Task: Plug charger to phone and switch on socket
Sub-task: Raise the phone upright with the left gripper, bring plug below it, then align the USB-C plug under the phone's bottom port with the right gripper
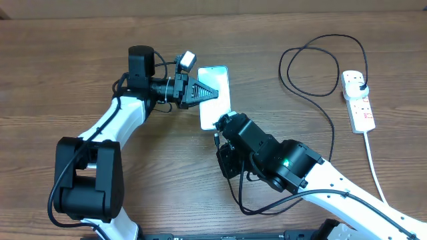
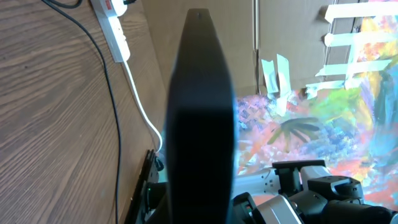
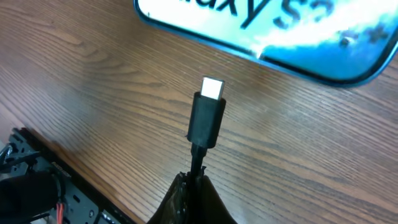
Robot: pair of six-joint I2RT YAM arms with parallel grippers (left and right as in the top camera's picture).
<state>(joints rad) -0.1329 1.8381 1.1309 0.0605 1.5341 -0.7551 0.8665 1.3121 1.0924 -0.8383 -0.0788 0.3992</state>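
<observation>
Near phone point(image 3: 298, 37), charger point(image 3: 207, 118) tip.

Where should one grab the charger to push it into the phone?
On the charger, at its stiff black body just behind the metal tip, coming from the cord side. The cord is floppy, and the tip, pointing at the phone, must stay bare. The right gripper pinches just behind.

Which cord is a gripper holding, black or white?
The thin black charger cable, held just behind its connector in the right gripper. The thick white cord lies free, running from the power strip.
</observation>
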